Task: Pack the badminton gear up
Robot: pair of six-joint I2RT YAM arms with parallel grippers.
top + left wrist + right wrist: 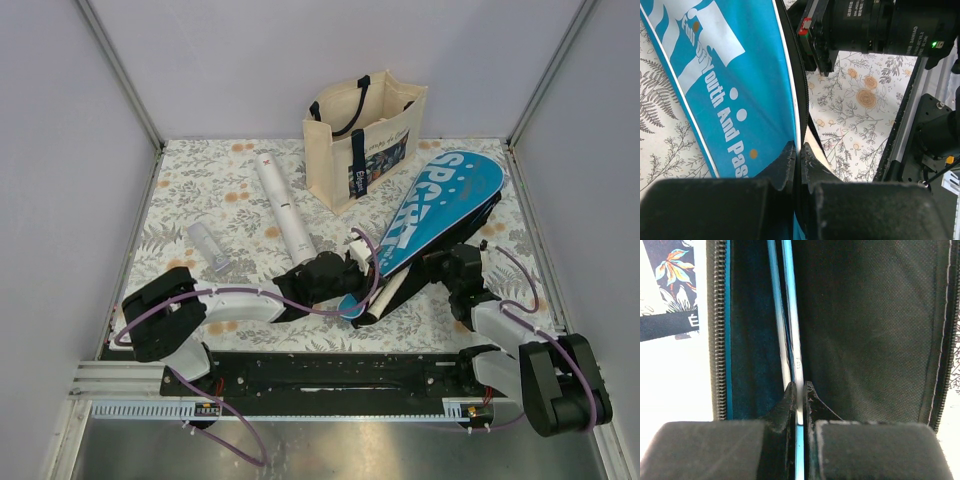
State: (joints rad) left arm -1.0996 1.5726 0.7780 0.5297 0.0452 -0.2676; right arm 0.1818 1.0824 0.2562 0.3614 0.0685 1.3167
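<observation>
- badminton gear goes into its case: the left hand (800,153) is pinched shut on the zip edge of the blue case (440,205), near its narrow end, apparently holding the top flap up off the black lining.
- the right hand (799,390) is inside the opening, clamped on a thin light-blue racket shaft (792,315). a second shaft (778,315) lies just beside it, close against the first.
- the step in hand looks like seating the rackets deep in the case. to do it well, push the held racket straight along the case's length, with its shaft parallel to the zip teeth so nothing snags.
- the left hand should hold the flap high enough for the racket head to pass. a shaft this thin could swivel in the pinch, so a slow, level push is safer.
- the case lies on a slant across the right half of the floral tabletop (200,180). its broad "sport" end points to the far right corner and its narrow end to the near centre, between the two arms.
- both shafts run along that same long axis.
- the white tube (283,205) is not yet packed. it lies left of the case, its long axis running far to near and the near end close to the left arm.
- a cream tote bag (365,135) stands at the far edge.
</observation>
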